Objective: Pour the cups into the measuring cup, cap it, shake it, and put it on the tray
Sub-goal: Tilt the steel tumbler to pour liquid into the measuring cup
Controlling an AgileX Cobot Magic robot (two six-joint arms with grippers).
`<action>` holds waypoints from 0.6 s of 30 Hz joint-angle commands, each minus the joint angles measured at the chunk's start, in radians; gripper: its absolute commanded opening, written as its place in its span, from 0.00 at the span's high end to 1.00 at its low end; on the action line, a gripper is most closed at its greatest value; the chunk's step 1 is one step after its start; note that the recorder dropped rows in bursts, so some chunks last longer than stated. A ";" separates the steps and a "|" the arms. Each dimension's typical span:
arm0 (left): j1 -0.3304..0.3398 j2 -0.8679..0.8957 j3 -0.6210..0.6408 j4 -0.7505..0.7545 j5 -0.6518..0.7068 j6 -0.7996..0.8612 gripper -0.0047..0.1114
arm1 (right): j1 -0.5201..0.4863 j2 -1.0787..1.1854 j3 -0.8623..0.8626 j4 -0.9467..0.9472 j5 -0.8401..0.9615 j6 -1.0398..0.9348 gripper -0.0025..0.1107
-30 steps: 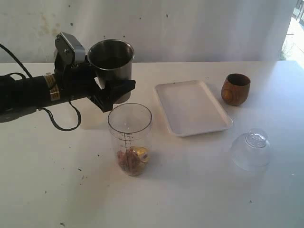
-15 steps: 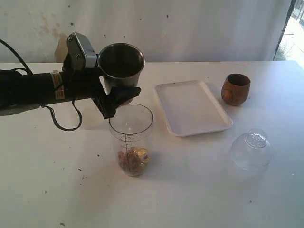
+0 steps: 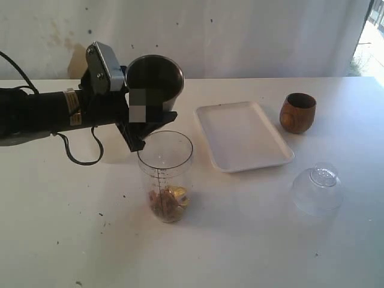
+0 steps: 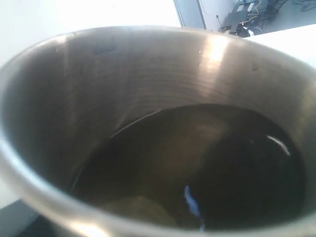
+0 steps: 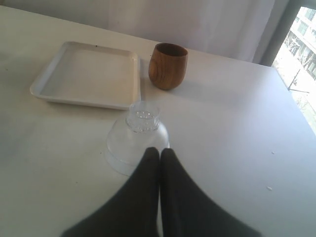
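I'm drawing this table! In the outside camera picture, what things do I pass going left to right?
Steel tumbler → white tray → wooden cup. I skipped the measuring cup and clear lid; they overlap those.

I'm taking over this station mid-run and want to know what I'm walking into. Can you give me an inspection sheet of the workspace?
Surface: white table, a few dark specks.
Job's things: steel tumbler held off the table, above and behind the measuring cup, which stands upright with small brown and yellow pieces at its bottom; wooden cup upright beside the empty white tray; clear domed lid on the table.
Clutter: nothing seen.
Grippers: left gripper clamps the steel tumbler; right gripper shut, empty, well above the table.
Cables: black cable loops below the left arm.
Surroundings: pale wall behind; window at one side.
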 commanded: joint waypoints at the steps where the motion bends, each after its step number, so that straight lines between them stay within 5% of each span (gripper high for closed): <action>1: 0.001 -0.012 -0.013 -0.077 -0.057 0.016 0.96 | -0.007 -0.005 0.007 -0.002 -0.007 -0.005 0.98; 18: 0.045 -0.012 -0.013 -0.044 -0.061 0.051 0.96 | -0.007 -0.005 0.007 -0.002 -0.009 -0.005 0.98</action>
